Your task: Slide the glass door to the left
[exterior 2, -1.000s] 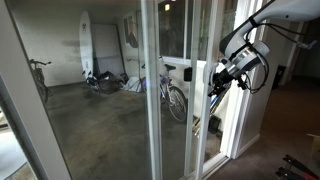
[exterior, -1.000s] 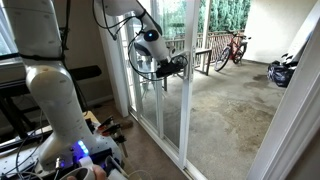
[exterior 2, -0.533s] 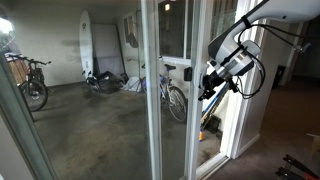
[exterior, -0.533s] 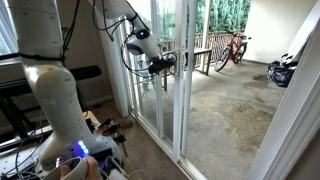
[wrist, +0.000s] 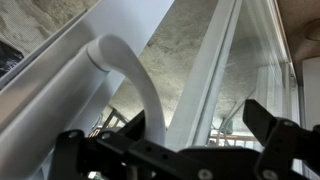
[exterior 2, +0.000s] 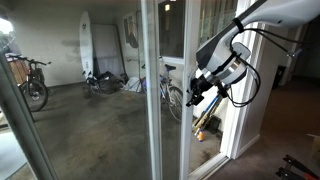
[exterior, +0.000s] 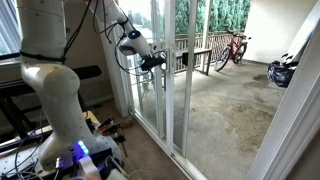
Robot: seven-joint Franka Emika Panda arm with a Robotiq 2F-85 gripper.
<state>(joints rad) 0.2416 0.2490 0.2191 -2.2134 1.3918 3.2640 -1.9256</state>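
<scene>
Where the white-framed clear glass door [wrist: 50, 70] fills the wrist view, its smooth white curved loop handle [wrist: 128, 70] arcs from ten o'clock down toward six. It passes between the black fingers [wrist: 278, 135] of the end effector [wrist: 175, 150] — they stand wide apart, and whether either touches the handle cannot be told. In an exterior view the end effector [exterior: 158, 62] sits near twelve o'clock, just beside the glass door [exterior: 177, 110]. Rough grey concrete patio floor [exterior: 225, 110] lies beyond, with a red bicycle [exterior: 236, 46] at two o'clock. In an exterior view the end effector [exterior 2: 195, 95] is at three o'clock, and a tall white surfboard [exterior 2: 86, 45] leans at ten — against the wall.
</scene>
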